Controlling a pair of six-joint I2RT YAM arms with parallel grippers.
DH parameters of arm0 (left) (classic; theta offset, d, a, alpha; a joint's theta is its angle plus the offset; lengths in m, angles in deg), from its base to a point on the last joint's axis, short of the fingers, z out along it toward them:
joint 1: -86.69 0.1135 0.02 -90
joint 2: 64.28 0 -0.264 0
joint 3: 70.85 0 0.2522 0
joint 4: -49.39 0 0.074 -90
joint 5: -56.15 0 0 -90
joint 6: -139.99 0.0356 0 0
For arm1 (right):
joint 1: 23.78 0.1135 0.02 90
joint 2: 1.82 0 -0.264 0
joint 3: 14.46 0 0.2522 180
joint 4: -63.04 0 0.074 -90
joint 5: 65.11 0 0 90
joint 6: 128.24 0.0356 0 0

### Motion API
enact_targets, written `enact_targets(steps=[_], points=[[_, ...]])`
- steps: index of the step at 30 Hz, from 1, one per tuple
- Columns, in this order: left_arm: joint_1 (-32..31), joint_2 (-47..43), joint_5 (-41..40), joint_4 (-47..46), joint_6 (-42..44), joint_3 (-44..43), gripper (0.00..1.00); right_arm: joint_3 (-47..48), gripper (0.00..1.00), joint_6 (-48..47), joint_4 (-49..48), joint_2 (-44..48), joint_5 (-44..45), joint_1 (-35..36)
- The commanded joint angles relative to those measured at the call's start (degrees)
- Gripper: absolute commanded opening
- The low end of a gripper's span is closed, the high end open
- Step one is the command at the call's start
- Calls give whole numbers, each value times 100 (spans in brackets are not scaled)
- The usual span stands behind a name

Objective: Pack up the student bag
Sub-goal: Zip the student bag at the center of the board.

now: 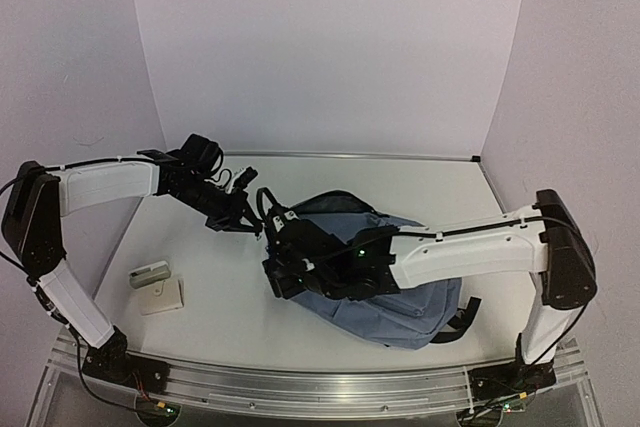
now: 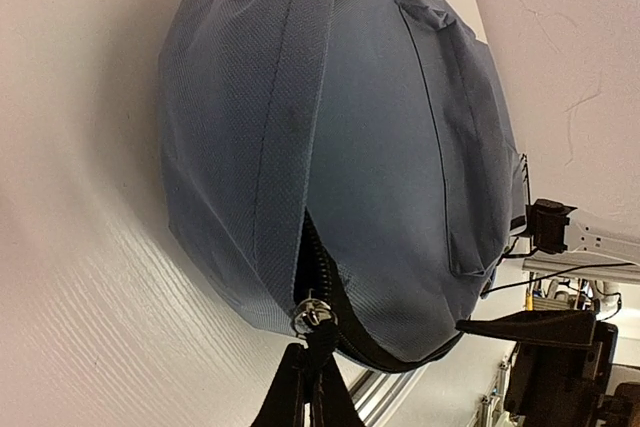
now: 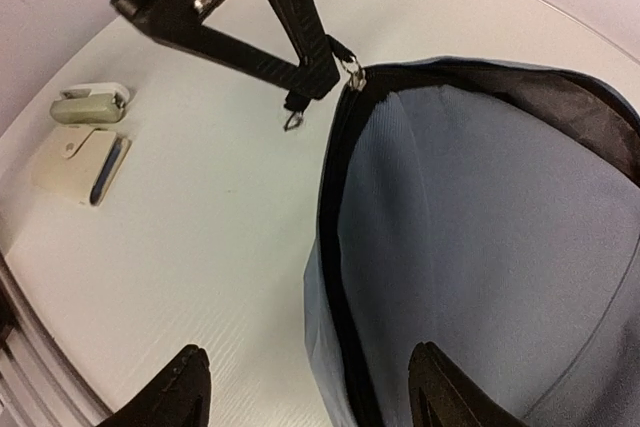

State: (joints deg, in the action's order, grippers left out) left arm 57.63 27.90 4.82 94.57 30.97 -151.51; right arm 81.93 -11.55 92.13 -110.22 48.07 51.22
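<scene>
No text, label, brand, number or sign can be read in any view. The student bag is shown as plain fabric. The cream wallet and pale case on the bench are seen without legible print.

Walls: pale lilac panels, 9 to 3 o'clock | Table: white, matte, centre | Rail: aluminium, 6 o'clock | Light: even, soft
</scene>
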Motion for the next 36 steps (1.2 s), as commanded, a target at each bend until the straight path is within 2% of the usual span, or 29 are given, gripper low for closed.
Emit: enact_targets(steps=[1,4,10,12,17,23,36], points=[[32,-167,-11,-181,202,-108,0,735,66,-415,-209,-541,309,-163],[35,-184,-45,-111,267,-121,0,935,56,-472,-215,-827,499,-260],[41,-198,-499,212,421,-255,0,733,9,-474,-242,-810,444,-357],[41,-180,-755,335,449,-341,0,482,1,-611,-338,-617,119,-354],[45,-17,-1260,668,521,-691,0,-391,0,-1008,-671,191,-844,-213],[47,218,-1259,929,675,-1103,0,-1032,0,-1001,-648,792,-1543,84],[46,486,-1850,1502,876,-1447,0,-1101,0,-723,-211,603,-2093,724]])
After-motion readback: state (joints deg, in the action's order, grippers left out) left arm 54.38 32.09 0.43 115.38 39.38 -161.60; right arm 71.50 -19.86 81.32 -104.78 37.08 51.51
